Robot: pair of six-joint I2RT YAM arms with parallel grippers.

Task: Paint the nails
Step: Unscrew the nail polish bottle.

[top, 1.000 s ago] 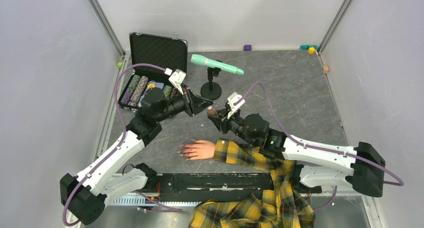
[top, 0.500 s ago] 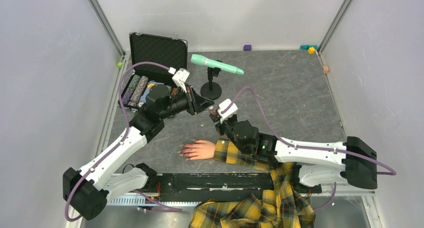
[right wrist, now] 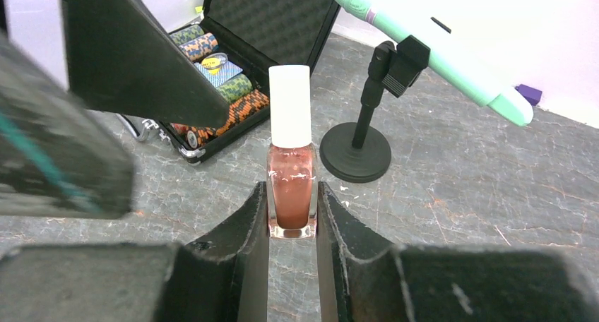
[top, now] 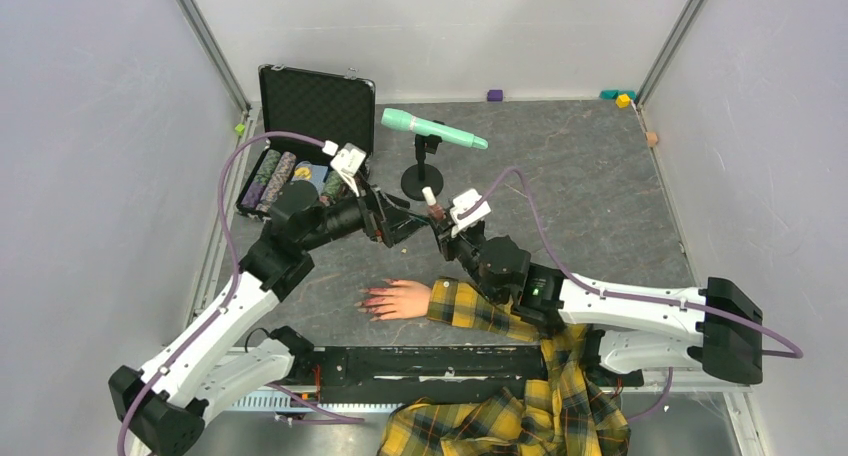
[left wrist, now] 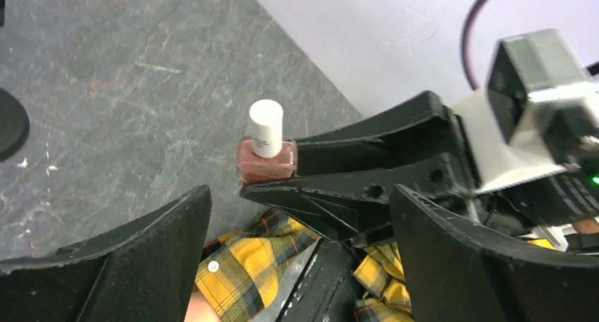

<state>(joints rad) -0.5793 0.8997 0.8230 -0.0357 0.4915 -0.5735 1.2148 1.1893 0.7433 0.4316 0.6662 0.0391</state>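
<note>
We list one nail polish bottle (right wrist: 291, 174) pinched upright in the right hand (right wrist: 292, 195), left hand (left wrist: 300, 195) wide open and empty beside it, nails (top: 371, 302) on the surface (top: 560, 176) nearby; risk: an off-centre grab at the cap (right wrist: 290, 106) may twist it loose.

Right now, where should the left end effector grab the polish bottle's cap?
Take the white cap across its round sides. The polish bottle sits cap-up in the right end effector, clamped low on the glass, so the cap is clear. Bring the open left end effector in from its own side.
</note>
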